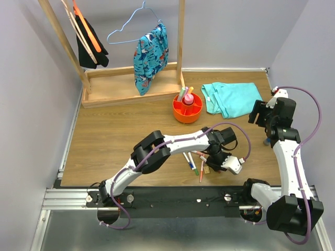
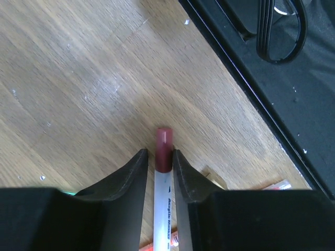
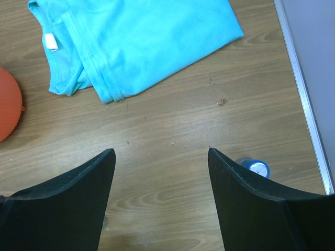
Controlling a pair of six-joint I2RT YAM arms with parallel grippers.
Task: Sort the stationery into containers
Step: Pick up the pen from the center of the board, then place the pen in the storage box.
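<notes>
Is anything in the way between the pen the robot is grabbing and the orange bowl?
Nothing visible. The left gripper is closing on the pen, and only bare table lies between it and the bowl. The shirt sits off to the bowl's right.

The only lettering in view is a line of blue print running lengthwise along the barrel of the white pen (image 2: 164, 206) with the dark red cap, seen from the left wrist. It is too blurred to read. The small white tag (image 3: 51, 41) on the turquoise shirt (image 3: 157, 36) carries no legible mark.
</notes>
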